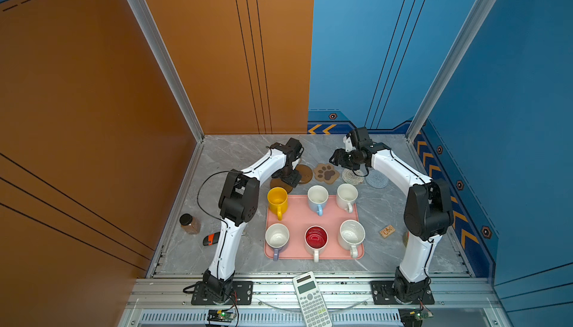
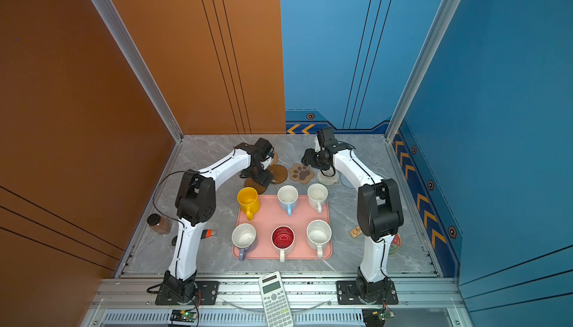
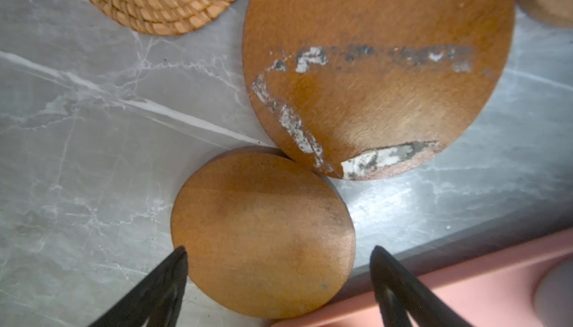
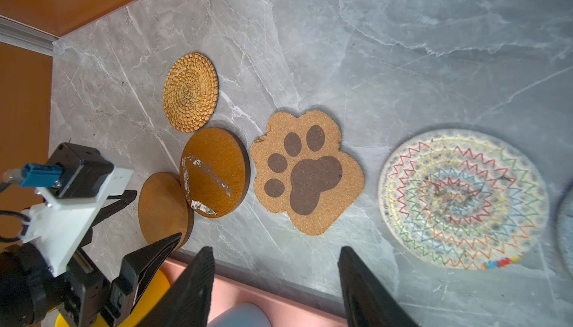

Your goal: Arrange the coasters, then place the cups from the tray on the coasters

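Six cups (image 1: 316, 238) upright on pink tray (image 1: 297, 217), two rows of three. Six coasters (image 1: 326, 173) flat beyond tray's far edge; scratched brown disc (image 3: 378, 92) touching plain brown disc (image 3: 263, 232).

No lettering is showing clearly enough to read. The calculator (image 1: 311, 299) is carrying key legends and a brand line, all too small. The small tan tag (image 1: 387, 231) is bearing a printed mark that is blurring out. Orange chevrons (image 1: 322, 129) are pointing left along the blue wall (image 1: 356, 61).

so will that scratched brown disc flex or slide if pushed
Probably stiff: the scratched brown disc shows a thick edge. Likely slides on the smooth table. Its edge overlaps the plain brown disc, so pushing may shift both.
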Available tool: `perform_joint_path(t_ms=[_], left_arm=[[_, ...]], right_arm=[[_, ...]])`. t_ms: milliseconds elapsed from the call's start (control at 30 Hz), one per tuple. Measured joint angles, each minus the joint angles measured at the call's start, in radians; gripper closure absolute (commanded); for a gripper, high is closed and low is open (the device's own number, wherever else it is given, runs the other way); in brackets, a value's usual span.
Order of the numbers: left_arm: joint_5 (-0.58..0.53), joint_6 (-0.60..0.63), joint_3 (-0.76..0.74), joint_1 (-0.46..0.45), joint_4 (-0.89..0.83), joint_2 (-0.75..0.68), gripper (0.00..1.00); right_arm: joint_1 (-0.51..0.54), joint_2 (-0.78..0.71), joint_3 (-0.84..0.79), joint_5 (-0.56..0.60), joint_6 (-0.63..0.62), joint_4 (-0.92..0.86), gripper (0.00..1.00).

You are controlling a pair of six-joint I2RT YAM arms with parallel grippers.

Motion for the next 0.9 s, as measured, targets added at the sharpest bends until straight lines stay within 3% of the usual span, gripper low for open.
perform_joint_path(t_ms=[900], left_arm=[[0.0, -0.009, 0.019, 0.105, 0.005, 0.055, 0.19]], right_arm=[[-0.003, 0.0, -0.049, -0.023, 0.027, 0.044, 0.37]])
